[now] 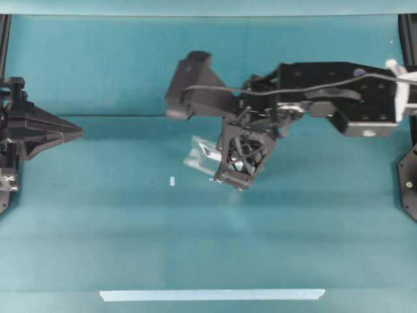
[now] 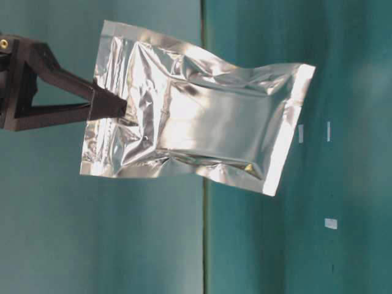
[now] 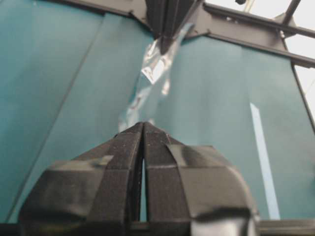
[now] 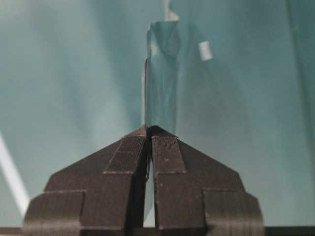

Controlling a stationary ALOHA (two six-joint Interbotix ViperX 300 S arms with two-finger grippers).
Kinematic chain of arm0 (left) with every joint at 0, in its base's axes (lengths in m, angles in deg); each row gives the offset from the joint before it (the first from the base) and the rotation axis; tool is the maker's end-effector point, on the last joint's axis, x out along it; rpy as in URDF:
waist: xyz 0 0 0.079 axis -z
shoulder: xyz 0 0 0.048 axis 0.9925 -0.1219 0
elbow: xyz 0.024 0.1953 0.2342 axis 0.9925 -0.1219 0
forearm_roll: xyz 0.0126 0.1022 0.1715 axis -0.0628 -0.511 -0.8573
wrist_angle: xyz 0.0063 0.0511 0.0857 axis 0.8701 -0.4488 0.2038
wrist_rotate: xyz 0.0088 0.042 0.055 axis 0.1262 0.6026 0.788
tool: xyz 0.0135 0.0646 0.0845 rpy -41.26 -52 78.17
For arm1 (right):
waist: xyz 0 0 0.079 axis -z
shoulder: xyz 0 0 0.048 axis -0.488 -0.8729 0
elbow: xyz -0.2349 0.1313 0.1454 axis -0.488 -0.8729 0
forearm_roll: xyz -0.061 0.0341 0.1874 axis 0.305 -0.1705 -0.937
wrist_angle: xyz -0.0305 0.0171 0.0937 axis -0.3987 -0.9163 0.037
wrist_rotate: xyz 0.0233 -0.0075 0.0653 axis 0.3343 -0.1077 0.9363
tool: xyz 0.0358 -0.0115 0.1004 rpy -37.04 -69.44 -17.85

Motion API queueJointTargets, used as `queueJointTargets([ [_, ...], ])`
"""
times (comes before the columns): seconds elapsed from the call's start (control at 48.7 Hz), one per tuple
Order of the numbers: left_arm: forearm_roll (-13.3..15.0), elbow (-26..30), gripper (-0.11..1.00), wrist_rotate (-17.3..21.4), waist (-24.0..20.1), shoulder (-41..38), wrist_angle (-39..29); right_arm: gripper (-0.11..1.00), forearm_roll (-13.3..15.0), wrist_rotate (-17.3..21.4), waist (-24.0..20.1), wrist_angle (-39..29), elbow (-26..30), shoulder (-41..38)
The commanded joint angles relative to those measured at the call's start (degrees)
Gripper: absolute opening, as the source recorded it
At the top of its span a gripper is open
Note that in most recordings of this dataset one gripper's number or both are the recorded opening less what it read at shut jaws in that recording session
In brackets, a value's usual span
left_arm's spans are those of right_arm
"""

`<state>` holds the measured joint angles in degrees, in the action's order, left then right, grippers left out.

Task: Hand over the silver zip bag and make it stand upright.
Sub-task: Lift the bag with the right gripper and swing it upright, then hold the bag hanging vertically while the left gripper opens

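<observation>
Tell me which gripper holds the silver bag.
The right gripper, pinching the silver zip bag by its edge; the left gripper sits apart, holding nothing.

Silver zip bag (image 1: 199, 155) half under right arm (image 1: 313, 98)

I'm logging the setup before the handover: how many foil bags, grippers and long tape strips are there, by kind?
silver zip bag: 1
grippers: 2, the left gripper and the right gripper
long pale tape strip: 1
Total: 4
</observation>
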<state>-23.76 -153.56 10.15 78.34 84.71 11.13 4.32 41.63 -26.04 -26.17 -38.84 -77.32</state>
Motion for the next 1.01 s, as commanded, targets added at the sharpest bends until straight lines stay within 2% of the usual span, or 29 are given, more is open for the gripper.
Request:
queueJointTargets([
  [0.0, -0.18, 0.62, 0.13, -0.26, -0.09, -0.97, 0.53, 0.02, 0.7, -2.81, -0.62, -0.7, 2.02, 0.26],
  [0.123, -0.18, 0.53, 0.45, -0.18, -0.09, -1.58, 0.26, 0.02, 1.41, -6.06, -0.97, -0.35, 2.11, -0.44],
  [0.226, -0.18, 0.44, 0.78, 0.0, -0.09, -2.29, 0.0, 0.02, 3.6, -9.67, -1.67, 0.53, 1.85, -0.97],
  [0.308, -0.09, 0.44, 0.94, 0.53, -0.09, -2.9, -0.09, 0.02, 4.39, -11.78, -1.85, 0.53, 1.85, -1.41],
  [0.759, -0.09, 0.0, 0.94, 0.35, 0.0, -4.13, -0.53, 0.02, 4.75, -17.4, -1.85, 0.0, 1.76, -2.72],
  [0.985, -0.09, 0.0, 0.94, 0.35, 0.0, -4.48, -1.23, 0.02, 4.75, -18.37, -1.93, -0.09, 1.85, -3.52],
])
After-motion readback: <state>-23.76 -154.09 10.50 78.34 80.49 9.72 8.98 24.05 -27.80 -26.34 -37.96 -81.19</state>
